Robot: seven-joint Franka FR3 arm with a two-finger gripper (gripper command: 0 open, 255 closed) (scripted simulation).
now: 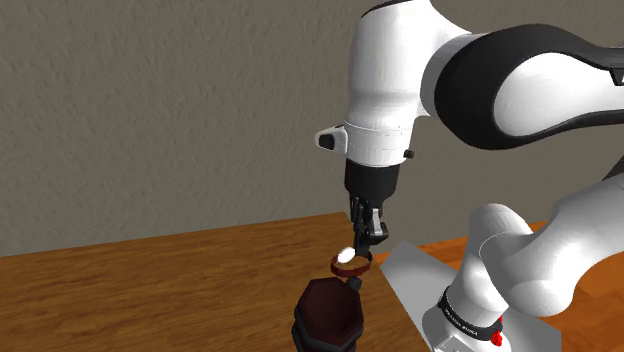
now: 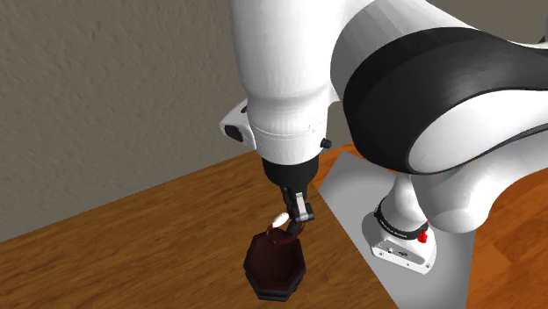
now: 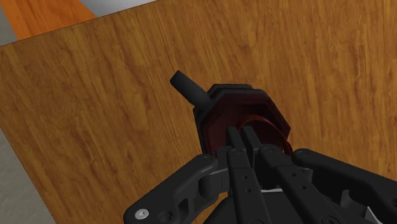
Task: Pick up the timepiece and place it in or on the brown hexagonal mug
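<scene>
The timepiece (image 1: 350, 262) is a small watch with a brown strap ring and a white face. My gripper (image 1: 364, 240) is shut on its strap and holds it just above the brown hexagonal mug (image 1: 326, 316). The mug is dark brown and stands upright on the wooden table (image 1: 150, 295) near the stand. In the second exterior view the watch (image 2: 283, 221) hangs under the gripper (image 2: 295, 209), right over the mug's (image 2: 272, 265) rim. In the wrist view the fingers (image 3: 236, 141) are pressed together on the strap (image 3: 270, 129), with the mug (image 3: 215, 109) and its handle (image 3: 188, 87) straight below.
The grey stand top (image 1: 412, 290) lies beside the mug towards the shoulder view's right. A grey textured wall (image 1: 160, 110) rises behind the table. Bare wood stretches from the mug towards the shoulder view's left. Orange floor (image 3: 44, 16) shows past the table's edge.
</scene>
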